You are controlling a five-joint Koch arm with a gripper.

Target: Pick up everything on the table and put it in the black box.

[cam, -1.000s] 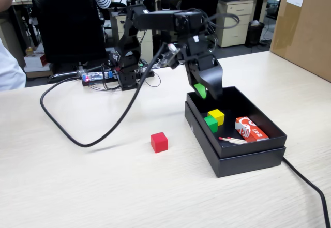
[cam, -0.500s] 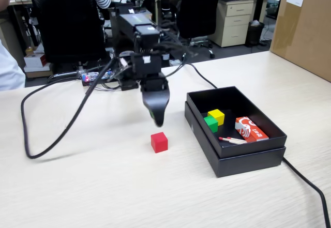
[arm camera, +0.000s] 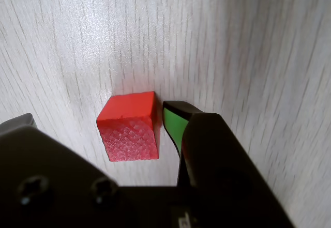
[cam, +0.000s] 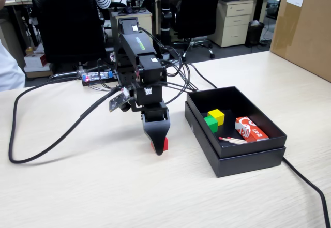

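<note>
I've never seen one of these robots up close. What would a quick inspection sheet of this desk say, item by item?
Surface: light beige wood-grain tabletop, no spills seen.
Job's things: small red cube on the tabletop at the pincer; small green cube and small yellow cube touching each other inside the shallow matte black box.
Clutter: red-and-white printed packet and thin red-tipped sticks, both in the box.
Pincer: black pincer lowered at the red cube; one finger beside the cube in the wrist view, grip cannot be told.
Cables: thick black cable looping across the tabletop; another passes the box.
Surroundings: large brown cardboard carton, office chairs, drawer cabinets.
</note>
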